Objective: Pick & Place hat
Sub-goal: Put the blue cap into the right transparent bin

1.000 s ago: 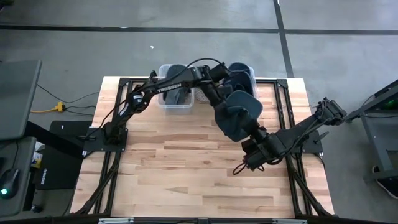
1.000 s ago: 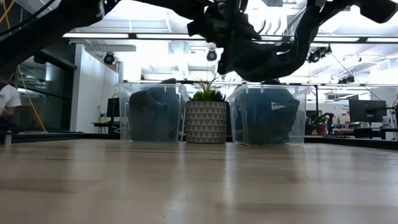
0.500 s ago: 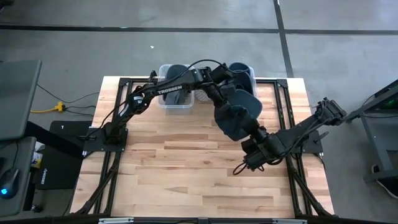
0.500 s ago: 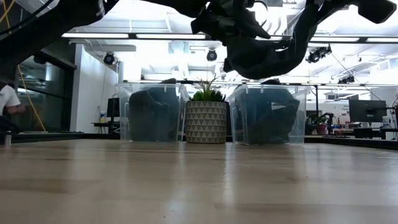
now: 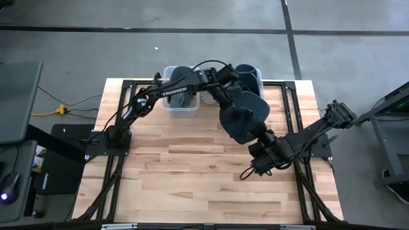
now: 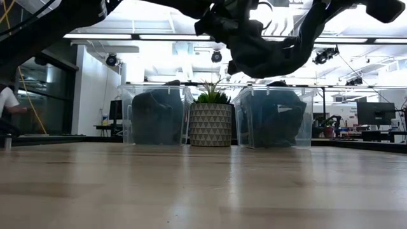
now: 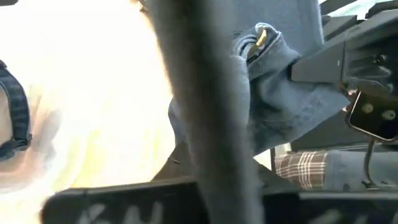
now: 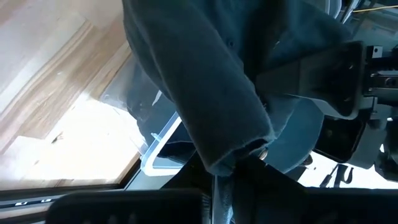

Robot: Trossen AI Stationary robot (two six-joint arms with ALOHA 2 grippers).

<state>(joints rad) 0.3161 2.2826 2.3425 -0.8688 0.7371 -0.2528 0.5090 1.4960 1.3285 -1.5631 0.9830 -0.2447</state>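
Two claws clamp one dark blue hat [image 5: 241, 118] held in the air above the table [image 5: 192, 166]: left claw [image 5: 225, 101] on its far edge, right claw [image 5: 257, 138] on its near edge.

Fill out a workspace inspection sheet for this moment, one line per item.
Surface: wooden table, bare at the front.
Job's things: dark blue hat held in the air between both arms; two clear bins at the back hold more dark hats.
Clutter: potted plant between the bins.
Grippers: left gripper shut on the hat; right gripper shut on the hat.
Cables: yellow cable on the floor at left.
Surroundings: person's sleeve at far left.
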